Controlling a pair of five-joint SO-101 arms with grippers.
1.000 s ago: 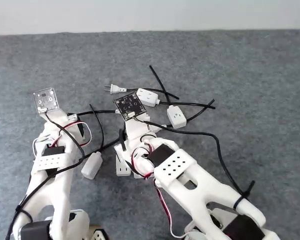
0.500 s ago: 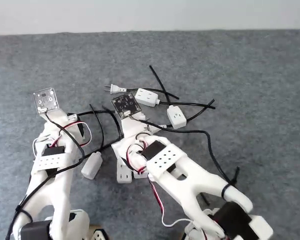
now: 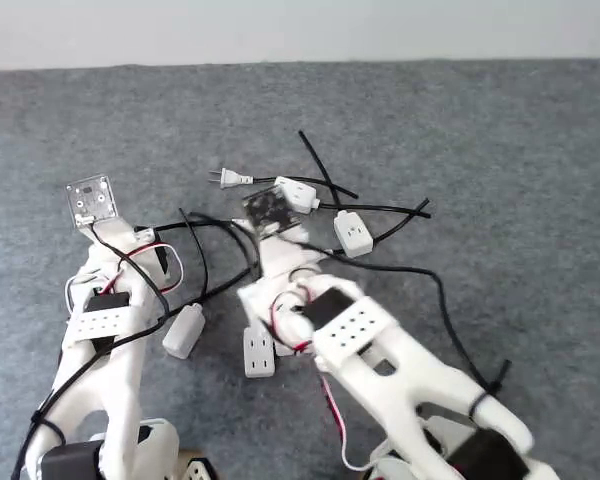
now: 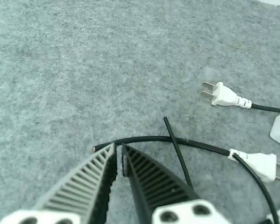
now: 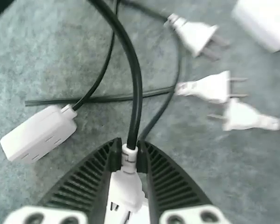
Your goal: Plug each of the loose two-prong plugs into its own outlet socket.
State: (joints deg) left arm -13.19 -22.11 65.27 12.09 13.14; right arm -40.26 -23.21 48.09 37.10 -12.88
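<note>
Grey felt covers the desk (image 3: pixel 500 140) in the high view, where a loose plug (image 3: pixel 230 178) lies near a white socket (image 3: pixel 295 194), with black cords crossing around them.

In the left wrist view, the left gripper (image 4: pixel 119 150) has its fingers almost together and holds nothing. A cut cord end (image 4: pixel 95 149) lies just at their tips, and the loose plug sits well ahead.

In the right wrist view, the right gripper (image 5: pixel 129 144) is clamped on a white fitting (image 5: pixel 126 184) by its cord collar; whether it is a plug or a socket cannot be told. A spare plug (image 5: pixel 210 87) lies ahead of the fingers and a socket block (image 5: pixel 37 133) off to the other side. The mating will probably go best with the fitting held square to its partner and its cord kept slack.
</note>
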